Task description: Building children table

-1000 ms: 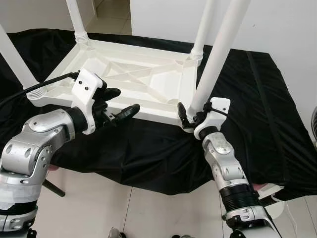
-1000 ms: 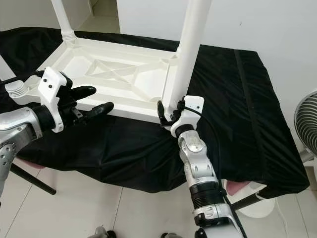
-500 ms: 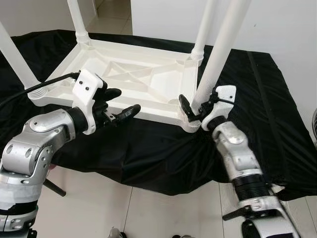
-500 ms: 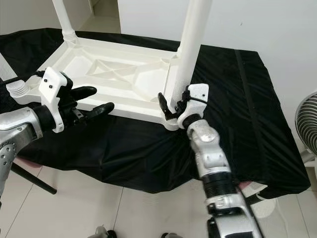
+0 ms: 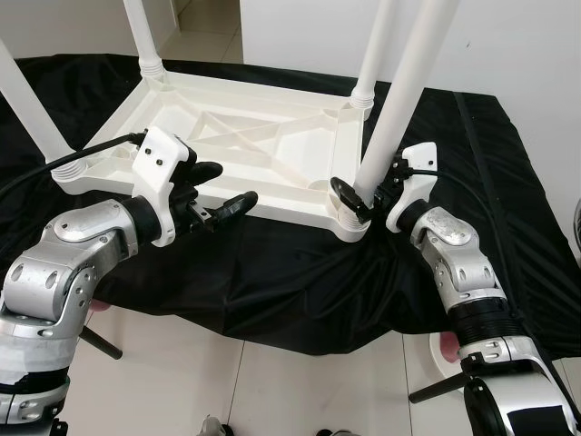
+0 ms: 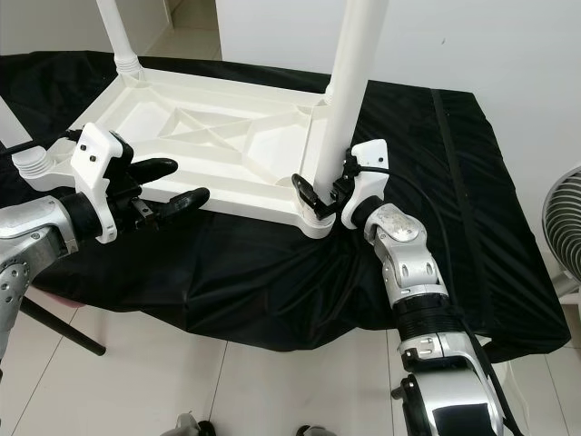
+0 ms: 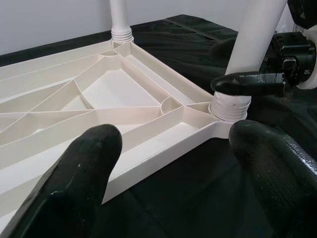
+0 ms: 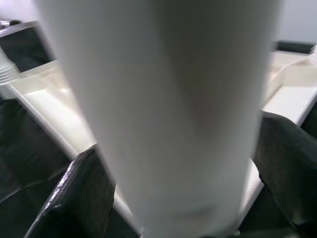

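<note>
The white children table point(image 5: 245, 150) lies upside down on a worktop covered with black cloth point(image 5: 472, 209), with its legs pointing up. In the eye views, two legs stand at the far corners, about 11 and 1 o'clock of the frame, one at the near left corner at 9 o'clock, and the fourth leg point(image 5: 399, 100) rises from the near right corner socket point(image 5: 349, 218), at about 4 o'clock of the tabletop.

The right claw point(image 5: 363, 193) sits around the bottom of this fourth leg, just above the socket, one black finger on each side of the tube. In the right wrist view the fingers point(image 8: 79, 198) stand on both sides of the leg, but I cannot tell if they really press it. Compared with one second ago, the right forearm has swung out toward 4 o'clock and the wrist has turned around the leg, while the claw rose a little. I judge this as a screwing turn, so the last leg is probably being tightened into its socket.

The left claw point(image 5: 213, 191) hovers with its fingers apart just in front of the near edge of the tabletop, touching nothing, and it has not moved
</note>
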### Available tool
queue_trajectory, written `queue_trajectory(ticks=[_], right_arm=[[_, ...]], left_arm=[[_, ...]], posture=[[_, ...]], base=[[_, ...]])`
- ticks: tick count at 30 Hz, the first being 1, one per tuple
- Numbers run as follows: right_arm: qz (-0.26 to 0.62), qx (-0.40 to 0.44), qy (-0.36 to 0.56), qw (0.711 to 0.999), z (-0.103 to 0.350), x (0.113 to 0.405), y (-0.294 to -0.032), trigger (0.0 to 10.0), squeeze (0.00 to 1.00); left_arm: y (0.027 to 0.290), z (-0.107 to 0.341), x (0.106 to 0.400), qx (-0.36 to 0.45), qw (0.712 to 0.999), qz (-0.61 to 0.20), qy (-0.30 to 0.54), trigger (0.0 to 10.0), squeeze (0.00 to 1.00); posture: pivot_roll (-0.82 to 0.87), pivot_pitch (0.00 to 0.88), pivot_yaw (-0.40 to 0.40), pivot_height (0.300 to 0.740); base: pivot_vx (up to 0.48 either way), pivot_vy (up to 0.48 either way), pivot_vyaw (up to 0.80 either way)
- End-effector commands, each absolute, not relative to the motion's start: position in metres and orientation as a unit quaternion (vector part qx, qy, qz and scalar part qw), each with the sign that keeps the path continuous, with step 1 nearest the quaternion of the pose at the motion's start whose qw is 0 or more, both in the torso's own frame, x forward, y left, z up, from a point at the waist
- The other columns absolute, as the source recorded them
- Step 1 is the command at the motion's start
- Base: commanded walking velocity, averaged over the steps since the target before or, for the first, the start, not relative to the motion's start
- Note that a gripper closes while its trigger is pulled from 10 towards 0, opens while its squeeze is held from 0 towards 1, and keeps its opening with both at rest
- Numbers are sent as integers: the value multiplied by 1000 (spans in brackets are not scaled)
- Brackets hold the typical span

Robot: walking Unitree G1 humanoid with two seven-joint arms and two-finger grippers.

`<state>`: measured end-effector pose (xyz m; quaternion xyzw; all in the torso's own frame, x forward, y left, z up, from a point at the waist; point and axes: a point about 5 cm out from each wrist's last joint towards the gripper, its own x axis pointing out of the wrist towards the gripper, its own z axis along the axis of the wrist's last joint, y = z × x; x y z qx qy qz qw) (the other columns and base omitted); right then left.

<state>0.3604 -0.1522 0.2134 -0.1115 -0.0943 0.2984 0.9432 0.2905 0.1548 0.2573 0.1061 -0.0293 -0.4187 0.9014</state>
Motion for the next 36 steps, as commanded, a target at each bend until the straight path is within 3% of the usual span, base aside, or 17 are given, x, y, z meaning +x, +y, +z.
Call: queue_trajectory(ticks=[1,2,4,5,16,22,26,36], right_arm=[[306,-112,-96,940,218,362,-154,10000,0],[320,-109,-92,937,218,362,-153,4588,0],[331,-107,-89,933,218,362,-152,4588,0],[350,-105,-82,927,218,363,-152,0,0],[332,-108,-45,936,208,369,-153,0,0],[296,-93,-16,951,194,369,-151,0,0],[211,-90,5,973,181,370,-152,0,0],[92,-74,13,993,168,367,-154,0,0]], left_arm=[[155,262,290,116,904,-410,-34,10000,0],[155,262,290,116,904,-410,-34,10000,0],[155,263,290,116,904,-410,-34,10000,0],[155,263,290,116,904,-410,-34,10000,0],[152,261,287,115,894,-432,-22,10000,0],[151,257,282,130,867,-482,3,10000,0],[146,255,273,143,821,-551,25,10000,0],[133,256,268,156,779,-606,21,10000,0]], posture=[[17,148,36,740],[17,148,36,740],[17,148,36,740],[19,149,37,740],[19,149,37,740],[24,148,31,740],[23,145,26,740],[23,142,14,740]], base=[[0,0,0],[0,0,0],[0,0,0],[0,0,0],[0,0,0],[0,0,0],[0,0,0],[0,0,0]])
